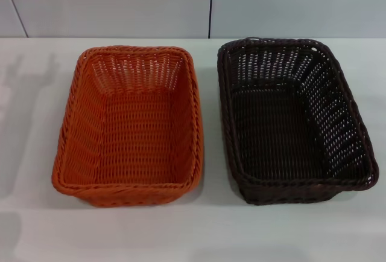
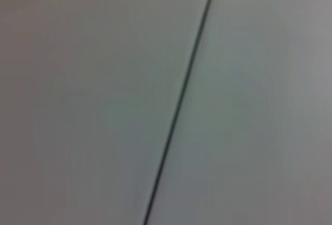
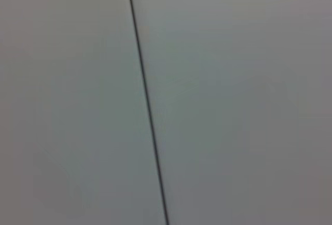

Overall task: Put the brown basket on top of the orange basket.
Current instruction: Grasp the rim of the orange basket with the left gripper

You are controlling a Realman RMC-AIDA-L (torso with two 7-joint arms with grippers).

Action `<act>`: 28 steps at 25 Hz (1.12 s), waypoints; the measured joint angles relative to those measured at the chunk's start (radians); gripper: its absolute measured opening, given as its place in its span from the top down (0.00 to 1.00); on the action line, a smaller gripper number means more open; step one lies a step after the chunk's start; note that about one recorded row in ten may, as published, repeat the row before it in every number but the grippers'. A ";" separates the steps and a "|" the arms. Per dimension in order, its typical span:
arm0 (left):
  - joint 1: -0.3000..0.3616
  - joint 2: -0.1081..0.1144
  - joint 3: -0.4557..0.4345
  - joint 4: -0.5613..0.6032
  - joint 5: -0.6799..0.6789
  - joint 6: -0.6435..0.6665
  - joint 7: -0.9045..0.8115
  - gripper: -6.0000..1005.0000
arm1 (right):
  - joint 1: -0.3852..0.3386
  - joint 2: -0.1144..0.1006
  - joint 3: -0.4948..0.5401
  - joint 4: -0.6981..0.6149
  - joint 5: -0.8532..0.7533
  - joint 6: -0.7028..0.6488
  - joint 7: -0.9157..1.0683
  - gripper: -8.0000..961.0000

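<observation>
Fingers of both grippers: out of sight, state cannot be told. Orange basket (image 1: 129, 126) and brown basket (image 1: 295, 120): side by side, apart, upright on white table (image 1: 193, 232).

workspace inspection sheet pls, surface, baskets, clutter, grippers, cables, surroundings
surface: white table, bare around the baskets
job's things: orange basket on the robot's left, brown basket on its right; both upright, empty, side by side with a gap, not stacked
clutter: nothing seen
grippers: neither in any view; both wrist views show only a pale panel with a dark seam
cables: nothing seen
surroundings: pale wall panels behind the table, dark vertical seams between them
</observation>
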 joint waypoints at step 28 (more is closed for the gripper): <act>-0.022 -0.002 -0.164 -0.126 -0.001 -0.102 0.022 0.20 | -0.015 0.002 0.039 0.101 0.001 0.068 0.005 0.30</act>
